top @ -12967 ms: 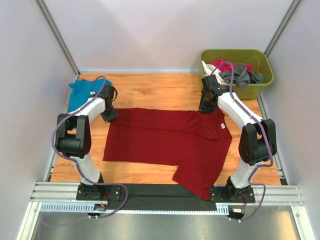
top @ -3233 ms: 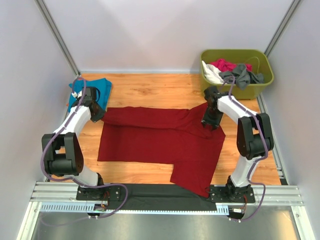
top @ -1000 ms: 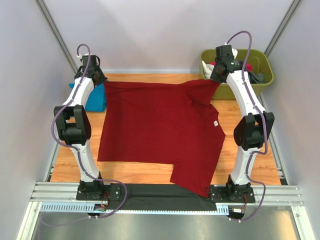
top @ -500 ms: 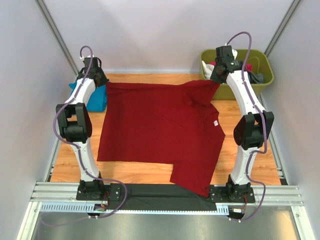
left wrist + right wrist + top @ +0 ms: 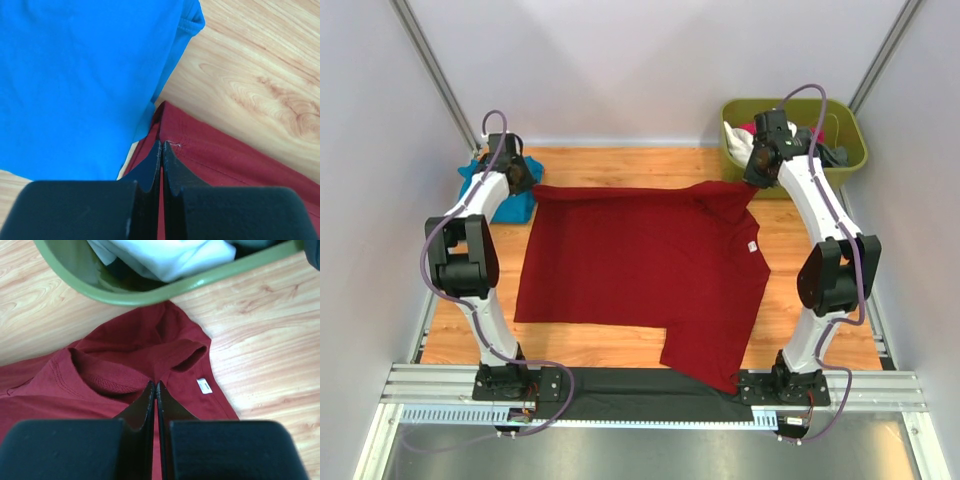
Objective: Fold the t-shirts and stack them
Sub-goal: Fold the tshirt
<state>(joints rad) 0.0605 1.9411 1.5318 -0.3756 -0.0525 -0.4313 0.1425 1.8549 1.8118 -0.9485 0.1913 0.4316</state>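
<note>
The dark red t-shirt [image 5: 640, 265] lies spread over the wooden table, its near part hanging over the front edge. My left gripper [image 5: 528, 182] is shut on its far left corner [image 5: 172, 150]. My right gripper [image 5: 753, 178] is shut on its far right corner by the collar [image 5: 165, 370]. The white label [image 5: 204, 385] shows beside the right fingers. The teal-blue t-shirt [image 5: 495, 190] lies bunched at the far left, right beside the left gripper; it fills the upper left of the left wrist view [image 5: 80, 75].
A green bin [image 5: 840, 150] with pink, white and grey garments stands at the far right, its rim [image 5: 150, 292] close above the right gripper. White walls enclose the table. A metal rail [image 5: 640, 385] runs along the front.
Both grippers have come down and toward me with the shirt's far edge. That edge now hangs lower over the table. The teal shirt is more exposed.
</note>
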